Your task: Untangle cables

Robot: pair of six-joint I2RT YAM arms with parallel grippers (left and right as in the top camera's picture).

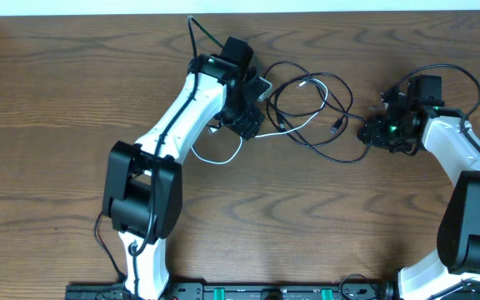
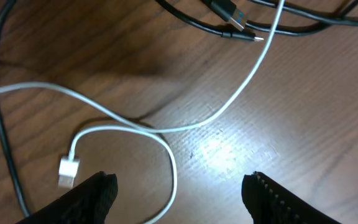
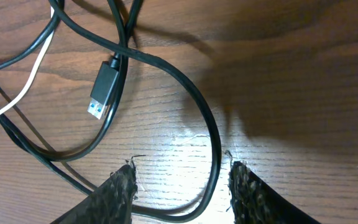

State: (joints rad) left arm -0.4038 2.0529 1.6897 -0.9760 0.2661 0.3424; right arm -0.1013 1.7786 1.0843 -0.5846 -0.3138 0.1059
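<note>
Cables lie on the tabletop point(image 1: 57, 100) between your arms. Your left fingers point(image 2: 98, 196) stand wide apart and grip nothing. They hover over a loop of the white cable point(image 2: 166, 129), whose plug sits just beside one finger. Further right, that cord crosses the coils of the black cable point(image 3: 216, 143). Your right fingers point(image 3: 120, 193) are partly spread and hold nothing; a black bend runs between them.
</note>
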